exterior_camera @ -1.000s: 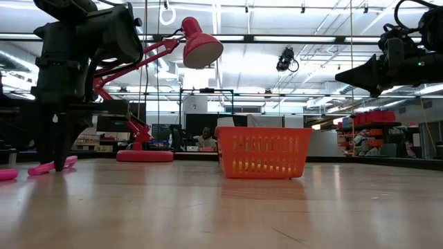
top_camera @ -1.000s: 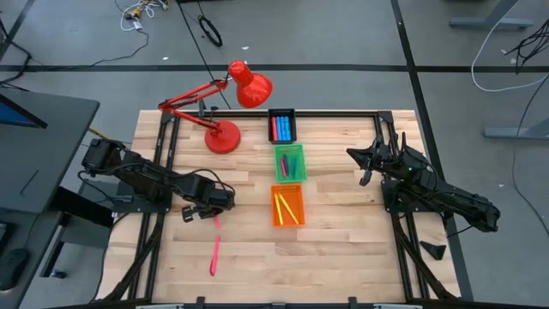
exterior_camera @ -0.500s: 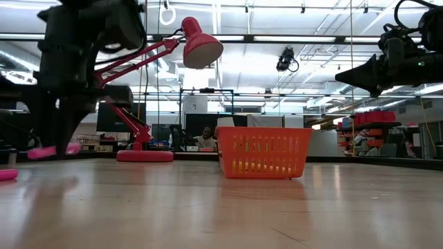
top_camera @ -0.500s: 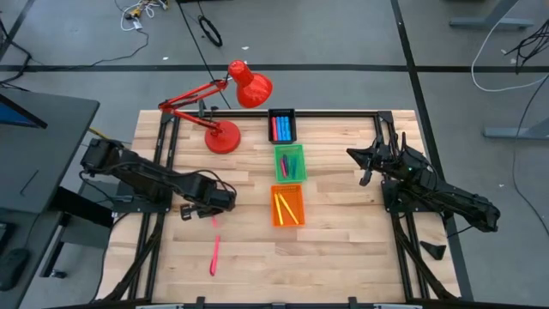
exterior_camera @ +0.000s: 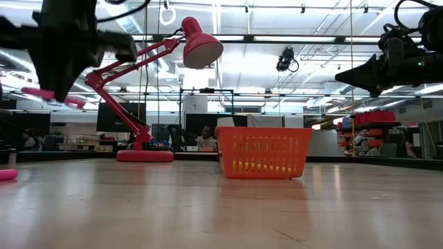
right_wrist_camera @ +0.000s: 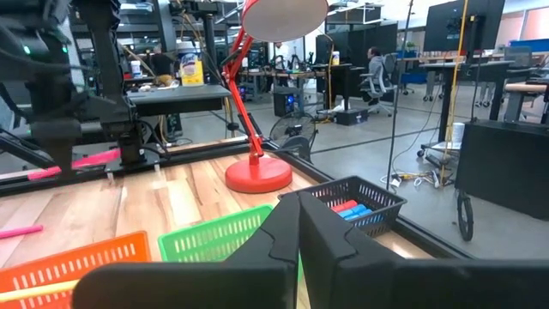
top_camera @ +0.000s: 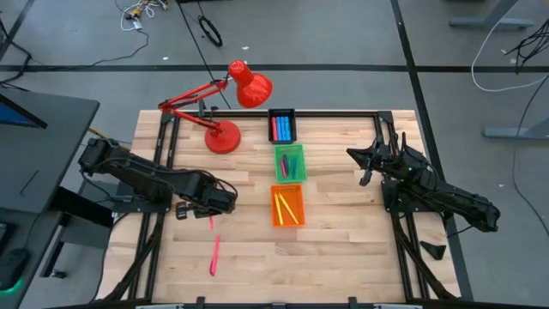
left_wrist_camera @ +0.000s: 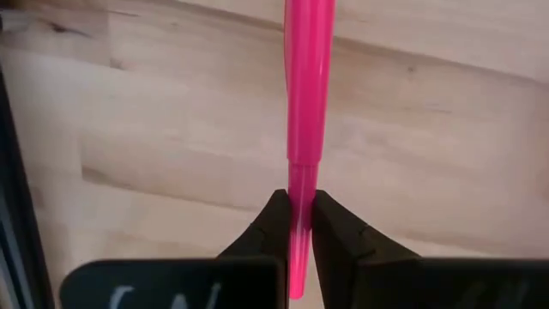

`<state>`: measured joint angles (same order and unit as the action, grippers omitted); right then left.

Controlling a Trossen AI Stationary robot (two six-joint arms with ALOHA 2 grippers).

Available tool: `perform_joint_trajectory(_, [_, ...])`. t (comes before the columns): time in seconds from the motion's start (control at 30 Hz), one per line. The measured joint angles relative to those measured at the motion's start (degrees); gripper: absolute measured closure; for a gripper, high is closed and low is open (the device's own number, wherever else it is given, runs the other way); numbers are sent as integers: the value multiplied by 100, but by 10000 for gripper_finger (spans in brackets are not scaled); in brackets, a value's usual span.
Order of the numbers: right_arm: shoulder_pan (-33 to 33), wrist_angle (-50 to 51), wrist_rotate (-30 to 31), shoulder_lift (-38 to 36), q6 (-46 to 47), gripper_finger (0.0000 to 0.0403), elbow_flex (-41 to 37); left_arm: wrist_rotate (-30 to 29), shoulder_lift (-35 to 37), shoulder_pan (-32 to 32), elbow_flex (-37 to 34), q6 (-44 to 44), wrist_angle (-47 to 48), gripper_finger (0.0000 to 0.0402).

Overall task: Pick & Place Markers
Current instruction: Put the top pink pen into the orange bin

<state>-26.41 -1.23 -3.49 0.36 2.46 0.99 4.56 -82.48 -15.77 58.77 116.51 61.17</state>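
My left gripper (top_camera: pixel 208 212) (exterior_camera: pixel 59 91) hangs over the table's left half, pointing down, shut on a pink marker (top_camera: pixel 211 223) (exterior_camera: pixel 41 94) well above the wood. A second pink marker (top_camera: pixel 214 255) lies flat on the table nearer the front edge. More markers lie in the black tray (top_camera: pixel 281 126), the green tray (top_camera: pixel 290 162) and the orange tray (top_camera: pixel 287 206). My right gripper (top_camera: pixel 364 160) (right_wrist_camera: pixel 298 215) waits shut and level at the right side, holding nothing. My left gripper pinches the pink marker on its thinner section (left_wrist_camera: pixel 299 176), just past the step where the barrel narrows, between its two fingers (left_wrist_camera: pixel 273 219). The fingers come from above, pointing down, and lie across the marker. It hangs nearly level, lifted clear of the table.
A red desk lamp (top_camera: pixel 225 136) stands at the back left, its head (top_camera: pixel 250 84) reaching over the far edge. The three trays form a row down the table's middle. Bare wood lies between my left gripper and the trays.
My left gripper has risen straight up from the table, still shut, and has carried the pink marker with it. The marker, which lay at table height a second ago, now hangs clear above the wood. The other pink marker has stayed where it was.
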Motion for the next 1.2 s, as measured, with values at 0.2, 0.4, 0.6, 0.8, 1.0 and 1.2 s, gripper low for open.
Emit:
perform_joint_trajectory(0.2, [0,0,0,0,-2,392,2,-18,13,-133,421,132,323,373])
perform_joint_trajectory(0.4, [0,0,0,0,-2,392,2,-37,13,-235,466,208,363,373])
perform_joint_trajectory(0.6, [0,0,0,0,-2,392,0,267,-133,-29,481,-54,359,373])
perform_joint_trajectory(0.8, [0,1,0,0,-1,392,0,403,-787,238,881,-647,237,373])
perform_joint_trajectory(1.0, [-2,2,0,0,-2,392,2,524,-1692,516,1792,-1214,250,373])
perform_joint_trajectory(1.2, [0,0,0,0,-2,392,0,519,-2632,811,3082,-1444,364,373])
